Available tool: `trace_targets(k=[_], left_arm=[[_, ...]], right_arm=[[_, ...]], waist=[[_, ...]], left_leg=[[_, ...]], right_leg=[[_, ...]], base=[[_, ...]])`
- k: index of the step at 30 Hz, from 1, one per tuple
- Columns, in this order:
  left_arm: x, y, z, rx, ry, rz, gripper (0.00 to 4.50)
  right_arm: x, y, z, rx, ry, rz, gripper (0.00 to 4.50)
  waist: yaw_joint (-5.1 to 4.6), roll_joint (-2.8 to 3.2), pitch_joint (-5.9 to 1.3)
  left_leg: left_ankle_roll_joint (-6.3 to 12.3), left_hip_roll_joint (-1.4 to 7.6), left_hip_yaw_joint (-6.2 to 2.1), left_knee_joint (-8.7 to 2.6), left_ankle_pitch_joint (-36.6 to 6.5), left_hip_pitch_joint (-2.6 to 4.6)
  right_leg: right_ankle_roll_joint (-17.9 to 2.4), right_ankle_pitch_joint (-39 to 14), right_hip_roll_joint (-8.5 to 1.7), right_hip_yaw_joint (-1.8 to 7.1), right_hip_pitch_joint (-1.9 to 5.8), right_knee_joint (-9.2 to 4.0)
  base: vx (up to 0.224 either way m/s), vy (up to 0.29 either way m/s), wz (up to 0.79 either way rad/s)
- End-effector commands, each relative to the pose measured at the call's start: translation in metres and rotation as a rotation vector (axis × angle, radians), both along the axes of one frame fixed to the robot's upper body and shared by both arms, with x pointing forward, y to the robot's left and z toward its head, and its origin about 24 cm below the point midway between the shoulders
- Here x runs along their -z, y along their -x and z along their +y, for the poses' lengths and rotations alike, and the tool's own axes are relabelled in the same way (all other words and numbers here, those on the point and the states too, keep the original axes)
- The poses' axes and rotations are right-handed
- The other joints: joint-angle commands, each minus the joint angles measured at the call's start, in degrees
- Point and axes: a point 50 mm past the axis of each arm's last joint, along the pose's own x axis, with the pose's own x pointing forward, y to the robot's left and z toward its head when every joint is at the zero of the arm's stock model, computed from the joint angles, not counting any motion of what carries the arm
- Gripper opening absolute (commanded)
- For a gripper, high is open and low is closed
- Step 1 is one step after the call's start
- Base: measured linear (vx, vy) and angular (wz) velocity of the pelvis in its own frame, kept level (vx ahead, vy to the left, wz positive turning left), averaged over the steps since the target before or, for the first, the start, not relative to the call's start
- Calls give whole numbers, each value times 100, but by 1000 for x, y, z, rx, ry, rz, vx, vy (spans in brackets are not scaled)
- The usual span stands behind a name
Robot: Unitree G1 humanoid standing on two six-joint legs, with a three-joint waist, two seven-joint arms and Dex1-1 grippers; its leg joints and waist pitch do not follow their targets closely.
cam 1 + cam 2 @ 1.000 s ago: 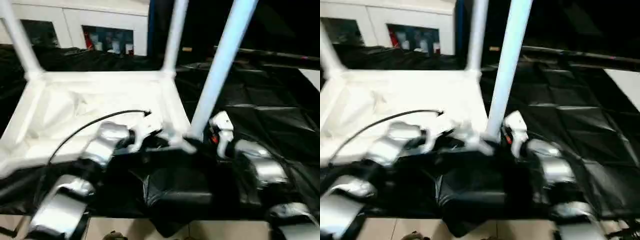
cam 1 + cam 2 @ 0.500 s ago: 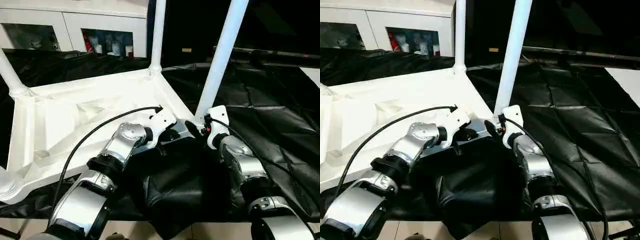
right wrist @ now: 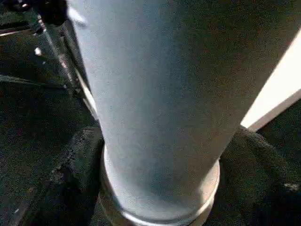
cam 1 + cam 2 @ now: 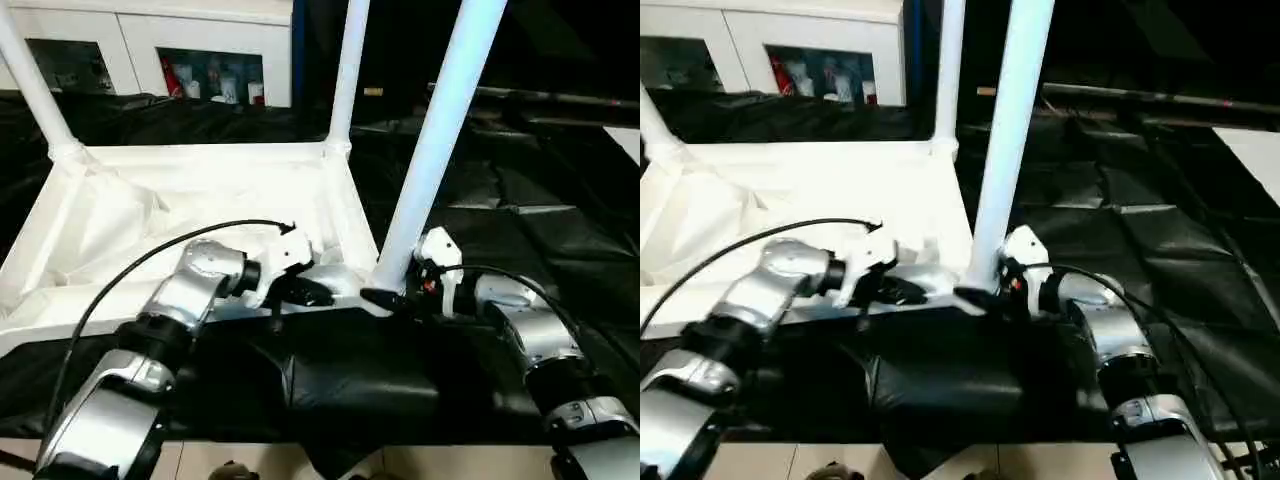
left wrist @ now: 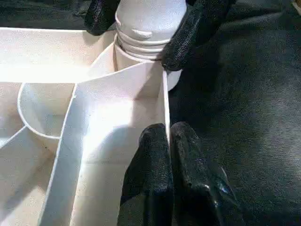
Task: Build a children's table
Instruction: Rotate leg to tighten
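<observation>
While the near-corner leg (image 4: pixel 432 160) stands in its round corner socket (image 5: pixel 141 56) of the upside-down tabletop (image 4: pixel 200 215), threads at the leg's foot show above the socket rim in the left wrist view, so I'd judge it not fully seated. Right gripper (image 5: pixel 150 26) is clamped around the leg base, one finger each side; left gripper (image 5: pixel 169 155) has its fingers pressed together, pinching the tabletop's edge wall just beside that socket. Two far legs (image 4: pixel 345 75) already stand in their sockets. Risks: leg leans a bit, so turning it now could cross-thread or jam it; the thin wall pinch could slip and let the tabletop rotate or slide on the black sheet (image 4: pixel 520 210); the tall leg levers hard on the socket if the right arm pushes sideways.
</observation>
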Motion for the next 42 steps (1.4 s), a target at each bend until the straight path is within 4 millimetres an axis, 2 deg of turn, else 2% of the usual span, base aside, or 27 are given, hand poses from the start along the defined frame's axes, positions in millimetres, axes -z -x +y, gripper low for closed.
trace_targets(k=[1, 2, 6, 7, 10, 12, 14, 16, 18, 19, 20, 21, 22, 23, 24, 28, 29, 33, 36, 38, 40, 42], left_arm=[[1, 6, 0, 63, 30, 25, 0], [0, 6, 1, 61, 30, 25, 0], [-1, 7, 2, 59, 35, 27, 0], [-1, 7, 2, 57, 38, 25, 0], [-1, 7, 0, 55, 44, 21, 0], [-1, 6, -4, 37, 50, 4, 0], [3, -3, -12, -69, 28, -47, 0], [4, -7, -18, -123, 28, -65, 0], [5, -10, -23, -157, 31, -74, 0], [7, -13, -32, -199, 34, -85, 0], [8, -15, -47, -235, 40, -90, 0], [9, -15, -50, -242, 41, -91, 0], [10, -14, -69, -265, 50, -93, 0], [10, -14, -73, -265, 52, -92, 0], [11, -11, -85, -255, 59, -88, 0], [10, -8, -101, -224, 79, -93, 0], [9, -8, -100, -224, 82, -100, 0], [7, -12, -94, -228, 78, -111, 0], [7, -13, -87, -220, 73, -115, 0], [5, -14, -74, -187, 72, -107, 0], [4, -13, -62, -142, 80, -93, 0], [3, -12, -57, -115, 86, -87, 0]], right_arm=[[-1, -1, -9, 26, 16, -2, 351], [-2, -1, -9, 27, 8, -1, 333], [-1, 1, -7, 7, -5, 13, 319], [0, 2, -6, 3, -6, 16, 294], [2, 3, -5, 0, -16, 26, 290], [5, 4, -4, 19, -21, 31, 277], [12, 0, -1, 133, -21, 47, 275], [18, -4, 0, 218, -1, 65, 274], [23, -6, 1, 279, 13, 77, 274], [28, -10, 4, 386, 19, 87, 274], [33, -16, 9, 534, 11, 102, 274], [33, -17, 11, 561, 9, 104, 274], [35, -22, 21, 678, 0, 117, 274], [35, -23, 25, 691, -3, 121, 274], [35, -24, 39, 685, 5, 117, 274], [29, -24, 65, 587, 18, 56, 274], [27, -24, 69, 558, 3, 45, 330], [21, -25, 71, 521, -31, 13, 365], [15, -27, 66, 492, -60, -15, 365], [9, -26, 51, 419, -76, -50, 365], [7, -20, 34, 312, -59, -71, 365], [6, -17, 27, 264, -49, -75, 365]], waist=[[20, -3, -323], [16, -6, -323], [15, -14, -327], [14, -13, -328], [16, -15, -332], [14, -20, -328], [9, -26, -325], [-22, -42, -290], [-21, -39, -288], [-32, -39, -276], [-38, -31, -283], [-48, -16, -289], [-71, -26, -297], [-84, -7, -295], [-78, -16, -304], [-52, -41, -310], [-49, -44, -307], [-48, -27, -306], [-49, -30, -313], [-38, -19, -314], [-8, -44, -318], [-1, -40, -325]], left_leg=[[376, 293, -110, -345, -855, 26], [364, 291, -110, -346, -867, 26], [348, 288, -111, -340, -846, 23], [356, 290, -112, -340, -804, 24], [394, 285, -107, -330, -721, 20], [395, 286, -108, -331, -739, 19], [380, 281, -111, -333, -756, 20], [268, 259, -120, -352, -969, 50], [205, 254, -131, -351, -1104, 58], [136, 264, -145, -369, -1211, 75], [97, 275, -152, -374, -1213, 77], [57, 278, -159, -384, -1223, 87], [-47, 281, -168, -394, -1295, 97], [-47, 280, -164, -395, -1318, 90], [-39, 263, -156, -383, -1311, 102], [154, 234, -137, -364, -1164, 58], [168, 233, -138, -363, -1164, 48], [154, 255, -153, -382, -1263, 62], [186, 254, -147, -375, -1241, 52], [241, 249, -142, -368, -1167, 46], [344, 237, -131, -346, -1103, 24], [482, 244, -130, -337, -902, 1]], right_leg=[[-1296, -924, -521, 312, 307, -410], [-1285, -957, -520, 312, 308, -414], [-1264, -969, -519, 315, 314, -407], [-1274, -914, -521, 316, 315, -401], [-1307, -770, -514, 315, 318, -385], [-1303, -810, -516, 313, 316, -389], [-1272, -892, -520, 318, 313, -401], [-1142, -1457, -523, 315, 276, -473], [-1033, -1847, -546, 317, 279, -519], [-928, -2108, -536, 316, 244, -542], [-921, -2090, -539, 322, 242, -537], [-930, -2061, -534, 323, 230, -529], [-942, -1994, -534, 319, 230, -521], [-945, -1958, -543, 336, 220, -524], [-956, -1853, -532, 334, 229, -522], [-906, -1649, -542, 342, 265, -521], [-887, -1695, -543, 341, 266, -527], [-839, -1851, -537, 332, 249, -541], [-891, -1685, -539, 335, 262, -526], [-945, -1552, -541, 336, 276, -511], [-951, -1470, -547, 335, 309, -510], [-1020, -1168, -541, 334, 315, -470]], base=[[0, 0, 0], [0, 0, 0], [0, 0, 0], [0, 0, 0], [0, 0, 0], [0, 0, 0], [0, 0, 0], [0, 0, 0], [0, 0, 0], [0, 0, 0], [0, 0, 0], [0, 0, 0], [0, 0, 0], [0, 0, 0], [0, 0, 0], [0, 0, 0], [0, 0, 0], [0, 0, 0], [0, 0, 0], [0, 0, 0], [0, 0, 0], [0, 0, 0]])
